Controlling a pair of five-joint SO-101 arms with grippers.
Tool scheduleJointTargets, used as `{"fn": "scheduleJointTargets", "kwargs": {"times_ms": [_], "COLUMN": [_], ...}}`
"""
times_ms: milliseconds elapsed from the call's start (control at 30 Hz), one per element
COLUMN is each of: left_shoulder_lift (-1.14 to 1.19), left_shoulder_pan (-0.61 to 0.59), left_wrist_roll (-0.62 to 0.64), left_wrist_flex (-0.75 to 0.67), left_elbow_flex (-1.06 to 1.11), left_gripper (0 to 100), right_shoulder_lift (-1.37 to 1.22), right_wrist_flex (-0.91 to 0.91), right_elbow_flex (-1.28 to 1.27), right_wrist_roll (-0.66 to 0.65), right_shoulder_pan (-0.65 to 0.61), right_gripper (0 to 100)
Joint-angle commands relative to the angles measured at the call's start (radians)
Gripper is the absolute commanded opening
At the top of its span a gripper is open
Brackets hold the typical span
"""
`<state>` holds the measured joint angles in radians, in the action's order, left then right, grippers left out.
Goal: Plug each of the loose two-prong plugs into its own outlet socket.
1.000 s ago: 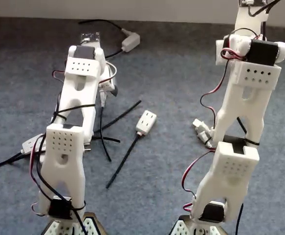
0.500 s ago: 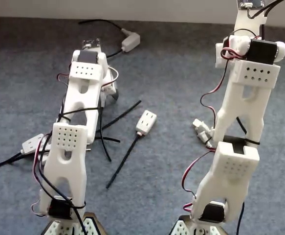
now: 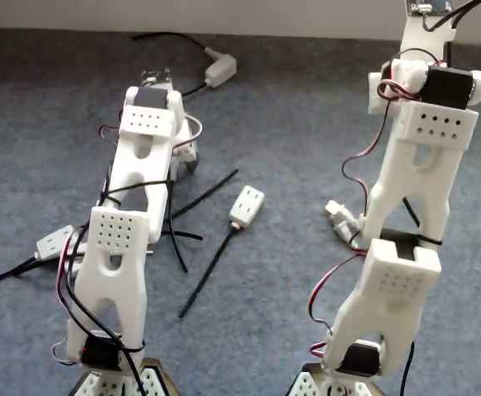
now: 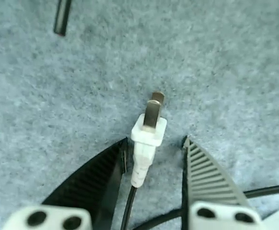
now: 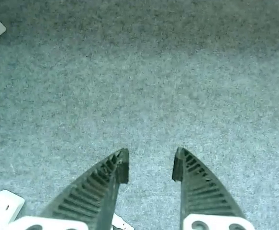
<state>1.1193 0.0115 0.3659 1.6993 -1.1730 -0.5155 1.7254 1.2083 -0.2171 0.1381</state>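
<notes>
Nearest us on the bench [image 3: 290, 148] lies a white outlet socket [image 3: 247, 205], its cord trailing toward seven o'clock. At ten o'clock from it the left claw [image 4: 154, 142] stands apart, jaws either side of a two-prong plug [image 4: 148, 132] that lies flat, not yet pinched. We judge the grasp is the step in hand. Next the claw must close squarely on the plug's body, leaving the prongs free. Farthest off, the right claw [image 5: 150, 160] hangs apart, holding nothing.

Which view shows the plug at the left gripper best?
Left wrist view: the white two-prong plug sits between the open fingers of the left gripper, both prongs plain. In the high view the left arm stands in front of it. The right wrist view faces carpet elsewhere.
</notes>
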Motion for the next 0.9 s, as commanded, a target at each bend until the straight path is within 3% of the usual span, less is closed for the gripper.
{"fn": "scheduleJointTargets", "kwargs": {"times_ms": [0,700,867], "left_shoulder_lift": [-0.007,-0.016,-0.082], "left_shoulder_pan": [0.007,0.039,0.11], "left_wrist_roll": [-0.015,-0.038,-0.063], "left_wrist_flex": [-0.037,-0.026,0.005], "left_elbow_flex": [-0.031,-0.041,-0.216], "left_gripper": [17,1,1], "right_shoulder_lift": [0.044,0.044,0.044], "right_wrist_flex": [0.041,0.041,0.041], "right_elbow_flex": [-0.004,-0.004,-0.004], "right_wrist_roll": [-0.009,-0.009,-0.009], "right_shoulder_pan": [0.036,0.094,0.094], "right_gripper": [15.9,15.9,15.9]}}
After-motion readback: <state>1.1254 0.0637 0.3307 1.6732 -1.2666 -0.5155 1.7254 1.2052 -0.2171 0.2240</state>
